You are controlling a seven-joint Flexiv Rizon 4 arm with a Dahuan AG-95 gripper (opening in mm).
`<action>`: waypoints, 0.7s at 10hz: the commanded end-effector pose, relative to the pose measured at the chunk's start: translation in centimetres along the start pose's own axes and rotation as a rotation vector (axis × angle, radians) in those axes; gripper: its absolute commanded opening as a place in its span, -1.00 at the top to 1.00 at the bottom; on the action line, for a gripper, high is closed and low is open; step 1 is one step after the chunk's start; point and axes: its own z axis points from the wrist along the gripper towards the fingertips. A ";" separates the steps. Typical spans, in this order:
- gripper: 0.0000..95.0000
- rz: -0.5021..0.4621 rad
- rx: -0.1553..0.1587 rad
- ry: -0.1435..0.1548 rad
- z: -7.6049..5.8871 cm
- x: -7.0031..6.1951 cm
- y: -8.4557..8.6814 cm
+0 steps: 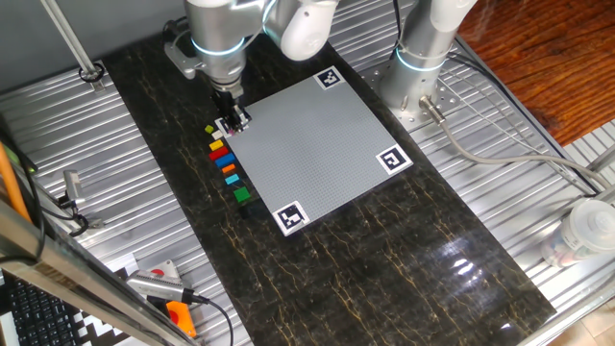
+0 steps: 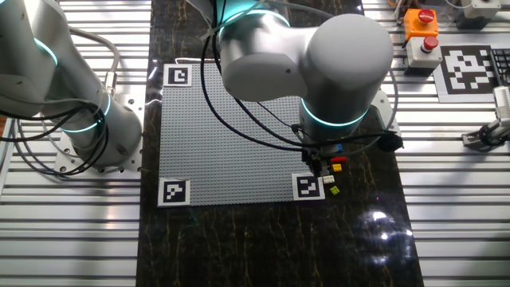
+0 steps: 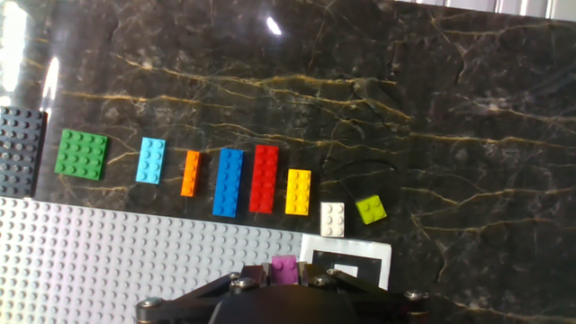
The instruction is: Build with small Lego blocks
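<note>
1. The hand (image 3: 286,281) pinches a pink brick (image 3: 285,267) between its fingers, poised at the corner of the grey plate (image 3: 117,261) beside a marker (image 3: 346,261).
2. Ahead of the hand, the remaining bricks (image 3: 229,183) lie in a row on the desk (image 3: 450,108).
3. To seat it well, I would align the brick with the studs, keep it level, then press straight down.
</note>
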 end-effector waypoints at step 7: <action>1.00 0.002 -0.002 0.000 0.4 -0.1 0.0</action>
